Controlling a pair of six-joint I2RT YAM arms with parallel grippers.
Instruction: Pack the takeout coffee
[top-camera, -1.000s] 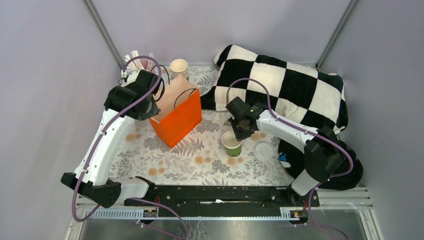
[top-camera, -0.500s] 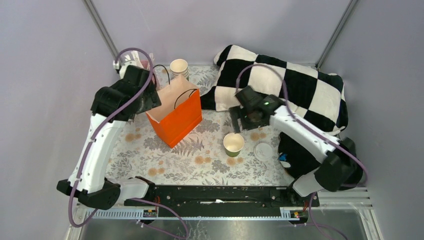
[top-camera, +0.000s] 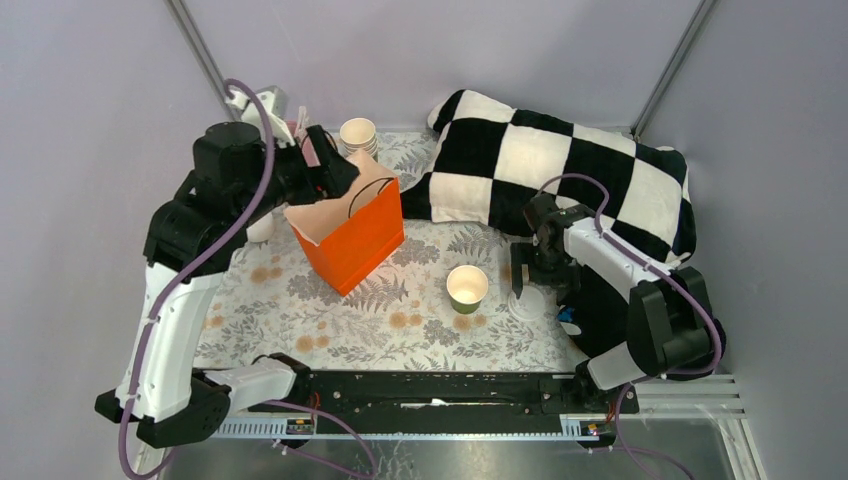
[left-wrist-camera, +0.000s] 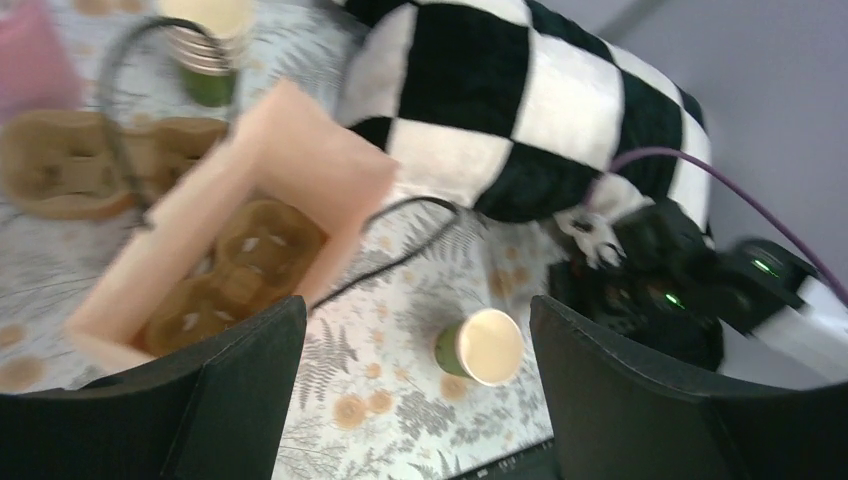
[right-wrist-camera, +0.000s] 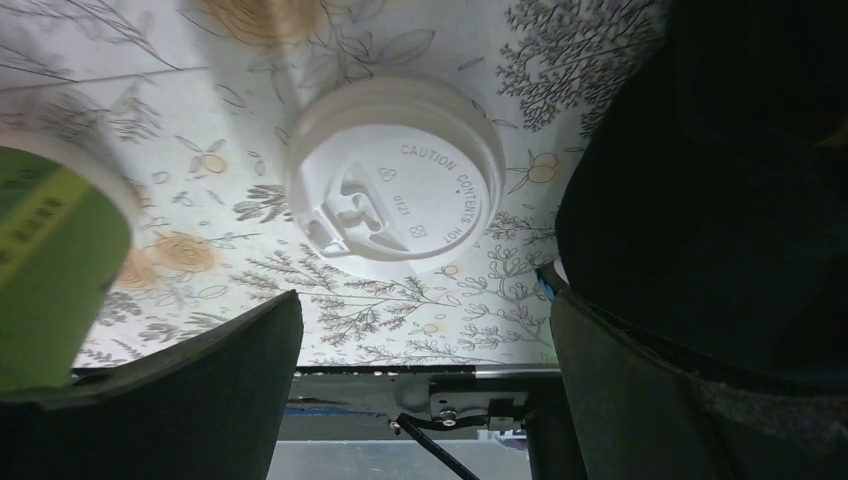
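Right gripper (right-wrist-camera: 423, 297) swung off the cup (top-camera: 467, 287) to the lid (right-wrist-camera: 395, 180) beside it, jaws wide. Centre up, pinch the rim, keep it level.

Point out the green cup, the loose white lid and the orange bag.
Green cup (top-camera: 467, 285), top view: inside its open mouth.
White lid (right-wrist-camera: 395, 180), right wrist view: middle of its top.
Orange bag (top-camera: 360, 240), top view: its orange side panel.

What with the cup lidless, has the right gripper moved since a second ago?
Yes: right gripper went rightward, from over the green cup to above the lid.
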